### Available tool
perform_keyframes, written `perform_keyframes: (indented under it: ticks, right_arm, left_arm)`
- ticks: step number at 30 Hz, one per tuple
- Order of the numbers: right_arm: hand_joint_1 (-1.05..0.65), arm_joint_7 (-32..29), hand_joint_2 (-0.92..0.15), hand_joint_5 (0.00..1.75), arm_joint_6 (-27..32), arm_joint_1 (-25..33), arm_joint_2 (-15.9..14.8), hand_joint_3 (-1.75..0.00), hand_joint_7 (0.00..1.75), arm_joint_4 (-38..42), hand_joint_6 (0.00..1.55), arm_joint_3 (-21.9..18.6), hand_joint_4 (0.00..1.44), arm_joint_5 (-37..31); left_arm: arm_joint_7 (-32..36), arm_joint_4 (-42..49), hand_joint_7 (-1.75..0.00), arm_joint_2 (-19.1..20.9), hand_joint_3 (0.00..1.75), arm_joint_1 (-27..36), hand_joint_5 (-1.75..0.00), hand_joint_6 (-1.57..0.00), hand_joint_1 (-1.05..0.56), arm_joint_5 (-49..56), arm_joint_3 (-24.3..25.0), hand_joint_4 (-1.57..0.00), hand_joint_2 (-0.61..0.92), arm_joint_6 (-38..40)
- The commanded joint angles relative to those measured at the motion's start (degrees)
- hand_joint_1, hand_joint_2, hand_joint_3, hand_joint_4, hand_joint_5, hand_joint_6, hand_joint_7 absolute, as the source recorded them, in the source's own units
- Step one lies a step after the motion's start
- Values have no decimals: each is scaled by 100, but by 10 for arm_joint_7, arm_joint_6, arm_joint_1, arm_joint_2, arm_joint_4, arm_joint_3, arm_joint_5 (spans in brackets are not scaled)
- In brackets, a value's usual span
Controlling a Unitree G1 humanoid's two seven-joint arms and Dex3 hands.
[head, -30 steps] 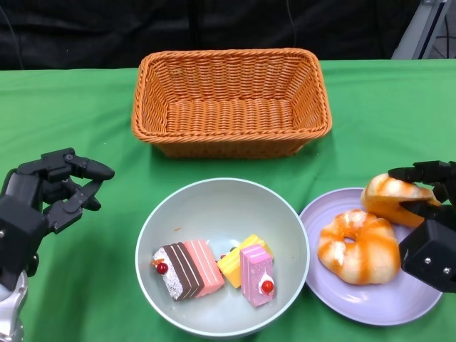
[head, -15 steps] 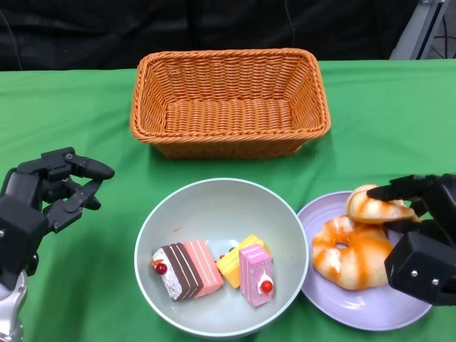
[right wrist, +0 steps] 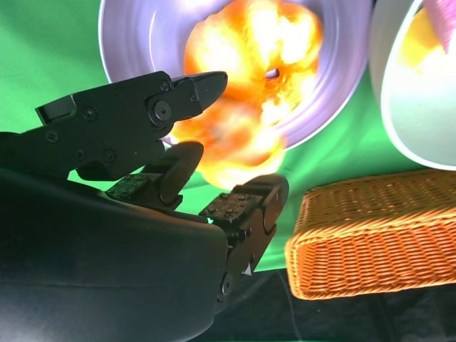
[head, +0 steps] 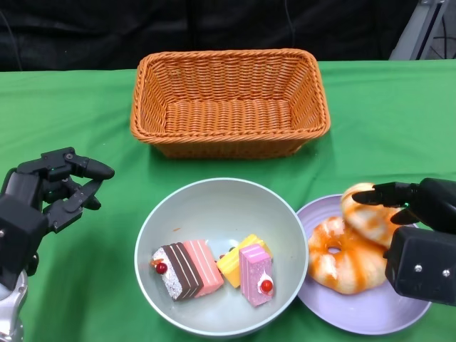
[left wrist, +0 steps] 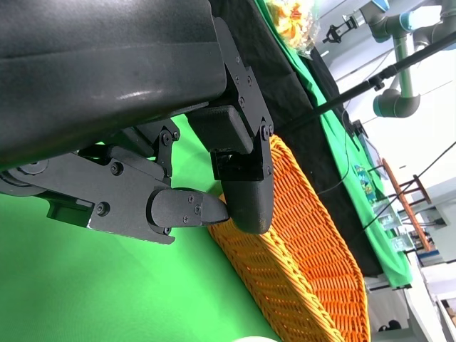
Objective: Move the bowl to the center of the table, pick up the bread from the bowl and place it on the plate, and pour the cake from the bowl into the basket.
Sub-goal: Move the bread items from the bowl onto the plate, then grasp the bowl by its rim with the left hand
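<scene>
Bread [head: 367, 217] being released by right hand [head: 417, 235], over plate [head: 356, 313] right of bowl [head: 167, 217], touching bread ring [head: 342, 260]. Risk: release atop ring, roll off. Left hand [head: 43, 196] left of bowl, empty, fingers apart.

Right hand releasing a bread piece over the plate

The right hand [right wrist: 189, 167], a black shell with fingers [right wrist: 246, 214] reaching out from it, releases a glazed orange bread piece [right wrist: 235, 146] from between a thumb-side finger and the others. Just beyond lies the lavender plate [right wrist: 135, 43] with a ring-shaped bread [right wrist: 263, 50] on it, blurred and overexposed. Beside the plate shows the pale wall of the bowl [right wrist: 413, 107], with a glimpse of yellow and pink inside. The orange wicker basket [right wrist: 370, 235] sits on the green tablecloth [right wrist: 43, 64], apart from the plate.
</scene>
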Motion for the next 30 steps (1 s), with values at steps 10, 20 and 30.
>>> perform_keyframes:
  ticks: [10,20,30]
  right_arm:
    - [-49,40,-91,0,25,-12,-28,-1,0,-26,35,-11,55,3]
    - [-54,49,-92,2,47,-2,-12,-2,2,-69,40,-62,61,71]
    - [-34,31,-92,8,-7,14,82,-3,6,-93,53,-155,74,298]
  left_arm:
    - [2,2,-72,9,29,-6,-130,-96,-16,-1,2,-84,92,-1]
    - [-5,6,-72,10,29,-6,-131,-95,-16,-7,5,-83,92,-5]
    - [-3,7,-71,14,29,-6,-131,-94,-17,-2,4,-83,92,-6]
